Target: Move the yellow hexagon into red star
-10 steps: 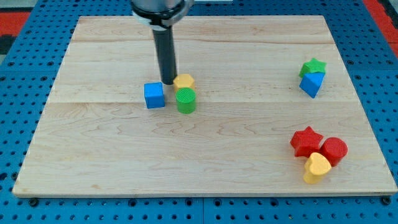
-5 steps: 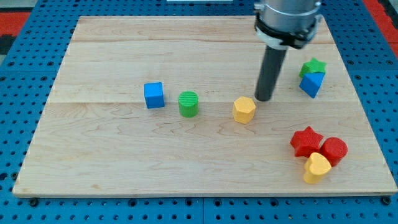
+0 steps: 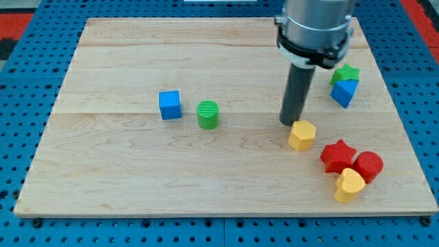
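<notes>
Yellow hexagon (image 3: 302, 135) has slid right w/ my tip (image 3: 288, 123) touching; no claw visible. Next: push into red star (image 3: 337, 155).

My tip (image 3: 288, 123) sits just up-left of the yellow hexagon (image 3: 302, 135), touching it; the red star (image 3: 337, 156) lies near, to the hexagon's lower right.

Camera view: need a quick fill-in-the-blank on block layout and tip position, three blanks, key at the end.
1. My tip sits just to the view's upper left of the yellow ____.
2. The yellow hexagon lies to the view's ____ of the red star.
3. The green cylinder stands to the view's right of the ____ cube.

Missing words: hexagon; left; blue
</notes>
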